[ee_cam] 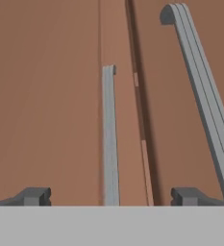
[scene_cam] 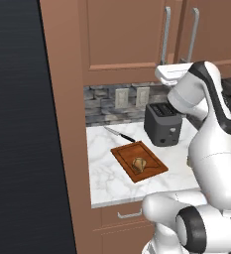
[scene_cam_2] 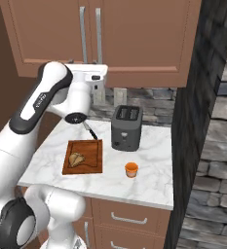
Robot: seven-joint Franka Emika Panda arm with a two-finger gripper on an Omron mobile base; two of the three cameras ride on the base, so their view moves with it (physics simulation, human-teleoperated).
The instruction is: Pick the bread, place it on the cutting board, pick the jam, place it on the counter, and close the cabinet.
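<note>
Gripper spread wide and holding nothing, fingertips pointed straight at the not fully shut cabinet, with one bar handle dead ahead at twelve o'clock between them and the second handle running off at one o'clock. Down on the counter, the bread sits on the cutting board, a knife at the board's twelve o'clock. The jam stands on the marble at the board's three o'clock, just in front of the toaster.

bread on cutting board, cabinet not fully shut
</note>
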